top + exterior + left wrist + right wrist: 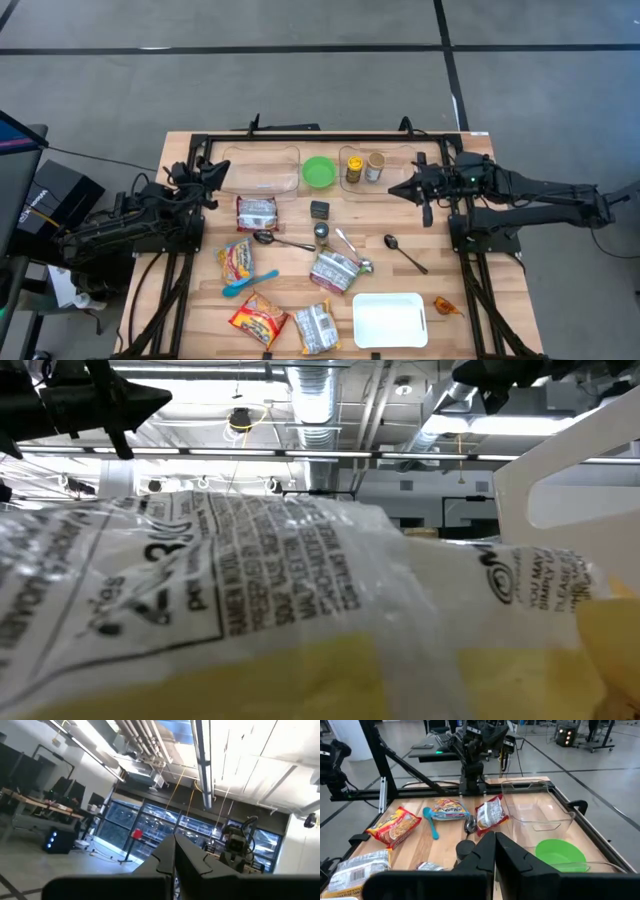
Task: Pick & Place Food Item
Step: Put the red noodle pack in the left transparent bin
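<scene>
Honestly both arms are just idling, left end effector (215, 172) and right end effector (400, 190) pinched together empty, so next one's gotta spread over a ramen packet (257, 212) on the counter (500, 320).

Grey floor (300, 80), ceiling ducts (320, 390), glass wall (150, 825)

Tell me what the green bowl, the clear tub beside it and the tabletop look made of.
Green bowl: likely plastic, uniform bright colour, matte.
Clear tub: seemingly hard plastic, see-through with glossy edges.
Tabletop: wood, pale planks with visible grain and seams.
</scene>
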You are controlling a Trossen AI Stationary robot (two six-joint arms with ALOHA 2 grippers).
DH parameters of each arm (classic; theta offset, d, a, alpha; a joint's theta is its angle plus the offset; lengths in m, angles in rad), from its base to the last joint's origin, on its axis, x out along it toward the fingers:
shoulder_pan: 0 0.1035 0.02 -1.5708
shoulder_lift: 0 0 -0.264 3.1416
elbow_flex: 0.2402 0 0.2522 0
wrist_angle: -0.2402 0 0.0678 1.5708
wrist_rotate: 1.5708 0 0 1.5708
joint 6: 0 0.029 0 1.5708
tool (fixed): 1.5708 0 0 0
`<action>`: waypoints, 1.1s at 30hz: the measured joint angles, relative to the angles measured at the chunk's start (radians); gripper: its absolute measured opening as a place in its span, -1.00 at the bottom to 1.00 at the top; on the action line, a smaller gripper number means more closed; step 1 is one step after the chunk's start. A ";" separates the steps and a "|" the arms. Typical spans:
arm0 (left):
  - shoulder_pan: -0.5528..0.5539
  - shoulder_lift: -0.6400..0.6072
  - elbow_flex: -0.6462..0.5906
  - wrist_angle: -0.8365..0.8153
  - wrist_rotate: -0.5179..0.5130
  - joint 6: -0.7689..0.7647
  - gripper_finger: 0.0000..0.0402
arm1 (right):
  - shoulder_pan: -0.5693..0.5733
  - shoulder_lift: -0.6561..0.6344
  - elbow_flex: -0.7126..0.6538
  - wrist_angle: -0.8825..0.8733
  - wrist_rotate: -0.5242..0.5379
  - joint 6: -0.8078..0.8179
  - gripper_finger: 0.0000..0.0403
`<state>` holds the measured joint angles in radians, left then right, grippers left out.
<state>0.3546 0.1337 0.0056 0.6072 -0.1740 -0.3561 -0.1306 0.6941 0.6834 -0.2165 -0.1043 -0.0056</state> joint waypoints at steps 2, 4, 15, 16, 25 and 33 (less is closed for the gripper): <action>0.000 0.003 0.000 -0.009 0.022 -0.039 -1.00 | 0.001 0.006 0.000 -0.002 0.000 -0.006 -0.98; 0.000 0.017 0.006 -0.014 0.073 -0.050 -1.00 | 0.001 0.019 0.002 0.004 0.000 -0.006 -0.98; -0.024 0.287 0.285 -0.426 0.146 -0.062 -1.00 | 0.000 0.090 0.001 0.052 0.000 -0.005 -0.97; -0.028 0.319 0.312 -0.481 0.146 -0.073 -1.00 | 0.000 0.093 0.001 0.052 0.000 -0.003 -0.97; -0.103 0.558 0.507 -0.898 0.145 -0.226 -1.00 | 0.000 0.100 0.001 0.049 0.000 0.006 -0.97; -0.167 0.629 0.578 -1.209 0.139 -0.405 -1.00 | -0.002 0.100 0.000 -0.005 0.005 0.000 -0.97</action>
<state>0.1871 0.7630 0.5835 -0.6013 -0.0347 -0.7612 -0.1322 0.7940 0.6838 -0.2213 -0.0989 -0.0051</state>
